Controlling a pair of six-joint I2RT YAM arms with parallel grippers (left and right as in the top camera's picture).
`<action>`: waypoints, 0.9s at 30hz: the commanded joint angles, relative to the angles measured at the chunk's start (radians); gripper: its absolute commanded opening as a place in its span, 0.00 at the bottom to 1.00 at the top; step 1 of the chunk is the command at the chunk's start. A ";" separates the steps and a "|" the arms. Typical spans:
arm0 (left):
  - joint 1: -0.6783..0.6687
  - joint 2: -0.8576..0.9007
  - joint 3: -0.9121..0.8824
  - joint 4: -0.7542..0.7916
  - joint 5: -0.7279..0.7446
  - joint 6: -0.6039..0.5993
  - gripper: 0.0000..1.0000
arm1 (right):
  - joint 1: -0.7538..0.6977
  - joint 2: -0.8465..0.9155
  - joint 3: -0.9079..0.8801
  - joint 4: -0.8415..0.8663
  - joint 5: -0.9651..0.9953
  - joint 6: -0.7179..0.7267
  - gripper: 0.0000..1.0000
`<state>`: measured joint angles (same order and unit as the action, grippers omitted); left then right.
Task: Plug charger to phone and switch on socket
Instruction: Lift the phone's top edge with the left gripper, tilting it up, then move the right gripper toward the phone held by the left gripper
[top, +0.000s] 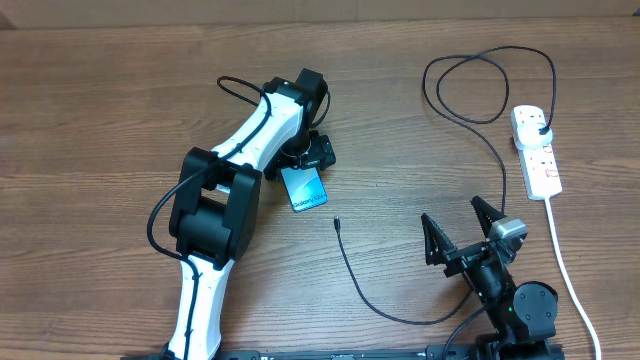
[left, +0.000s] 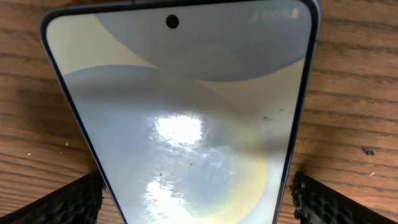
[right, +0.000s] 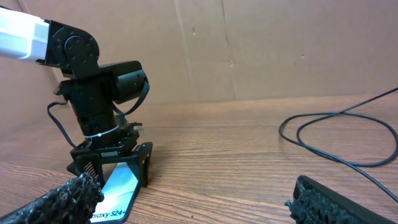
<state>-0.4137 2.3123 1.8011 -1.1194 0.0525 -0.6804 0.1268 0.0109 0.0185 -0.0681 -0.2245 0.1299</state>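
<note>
Overhead, the phone (top: 305, 188) lies flat and screen-up on the wooden desk (top: 100, 110), a little left of centre, with its "Galaxy S24" lettering at the end nearer the robot. The left tool (top: 308, 158) is down over the phone's far end. In the left wrist view its two black ribbed fingers (left: 65, 202) stand wide, one on each side of the phone's long edges. A strip of bare wood shows between the right-hand finger and the phone's edge, so the tool brackets the phone without clamping it; whether the other finger touches the edge I cannot tell. The right wrist view shows the same from the side, the left tool pointing down with the glass between its fingers. The right tool (top: 460, 228) is raised near the front right of the desk, spread wide and holding nothing, well apart from the phone. The charger (top: 425, 85) has its black plug (top: 541, 130) seated in the far outlet of the socket (top: 537, 160), which lies at the right side of the desk. From there the thin cable loops toward the back, runs forward past the right tool and curves left. Its connector tip (top: 337, 222) lies loose on the wood, near the phone's front right corner but not touching it. A thick white cord (top: 572, 285) leaves the socket's near end toward the front edge. The socket's red-marked switches are too small to read.
</note>
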 joint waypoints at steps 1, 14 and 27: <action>-0.026 0.121 -0.069 0.035 0.045 -0.015 1.00 | 0.001 -0.008 -0.011 0.005 0.005 -0.004 1.00; -0.026 0.121 -0.069 0.034 0.045 -0.014 0.99 | 0.001 -0.008 -0.011 0.012 0.006 -0.005 1.00; -0.026 0.121 -0.069 0.035 0.046 0.007 1.00 | 0.001 -0.007 0.114 -0.056 -0.075 0.053 1.00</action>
<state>-0.4141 2.3123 1.8011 -1.1191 0.0525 -0.6792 0.1268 0.0113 0.0311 -0.0990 -0.3103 0.1616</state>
